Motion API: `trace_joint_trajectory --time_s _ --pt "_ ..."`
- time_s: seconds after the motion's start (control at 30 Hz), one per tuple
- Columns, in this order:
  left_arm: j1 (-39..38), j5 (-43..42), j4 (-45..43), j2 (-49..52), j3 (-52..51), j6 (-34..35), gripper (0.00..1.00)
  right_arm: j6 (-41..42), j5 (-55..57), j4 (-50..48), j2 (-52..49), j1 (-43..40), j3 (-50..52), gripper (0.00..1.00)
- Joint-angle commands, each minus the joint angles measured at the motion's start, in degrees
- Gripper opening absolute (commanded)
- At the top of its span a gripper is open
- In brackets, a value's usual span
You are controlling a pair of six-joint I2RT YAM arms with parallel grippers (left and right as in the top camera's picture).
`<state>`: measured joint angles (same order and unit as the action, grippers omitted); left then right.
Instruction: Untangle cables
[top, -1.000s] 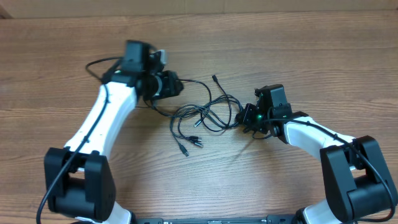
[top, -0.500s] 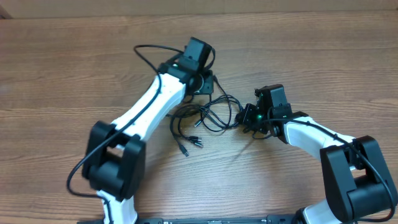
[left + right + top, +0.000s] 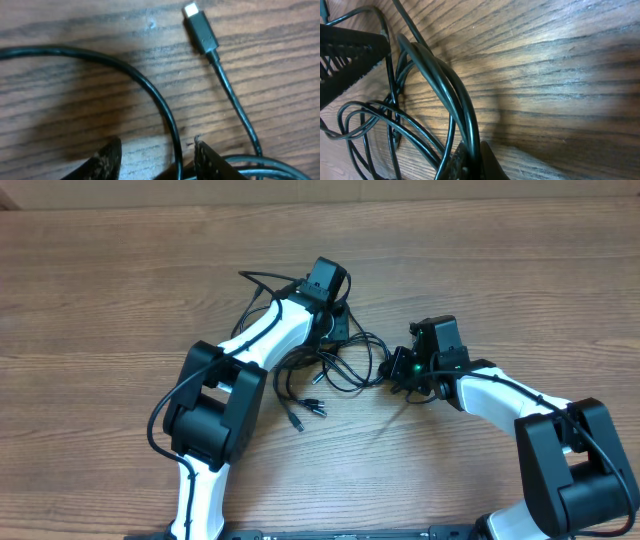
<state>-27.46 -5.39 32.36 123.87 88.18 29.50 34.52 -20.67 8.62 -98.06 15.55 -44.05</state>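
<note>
The cables (image 3: 335, 365) lie as a loose black tangle on the wooden table between the two arms, with silver-tipped plug ends (image 3: 312, 406) trailing toward the front. My left gripper (image 3: 336, 330) is low over the tangle's far edge. In the left wrist view the left gripper (image 3: 156, 146) is open, and one cable strand (image 3: 172, 135) runs between the fingers close to the right one. A plug (image 3: 201, 33) lies just ahead. My right gripper (image 3: 394, 372) sits at the tangle's right side. In the right wrist view it (image 3: 470, 159) is shut on two looped cable strands (image 3: 451, 85).
Bare wooden table (image 3: 480, 270) surrounds the tangle. The left arm's own thicker black wire (image 3: 262, 280) loops up behind its wrist. The left gripper's finger (image 3: 347, 50) shows at the top left of the right wrist view, close to the same loops.
The left arm has swung in from the left onto the far edge of the tangle, its jaws slightly narrower. The right arm and its grip have not moved.
</note>
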Motion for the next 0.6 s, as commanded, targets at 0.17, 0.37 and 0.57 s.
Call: trace_joint_trajectory --time_s 0.17,0.37,0.57 --pt "-1.2 2.1 -0.9 1.3 0.3 1.0 0.34 0.0 0.5 -0.2 -0.4 0.0 0.6 0.04" --pt "-3.0 7.0 2.2 1.5 0.0 3.2 0.30 0.0 0.5 -0.2 -0.4 0.0 0.6 0.04" --pt "-4.1 9.0 4.0 1.5 -0.1 4.0 0.12 0.0 0.5 -0.1 -0.4 0.0 0.6 0.04"
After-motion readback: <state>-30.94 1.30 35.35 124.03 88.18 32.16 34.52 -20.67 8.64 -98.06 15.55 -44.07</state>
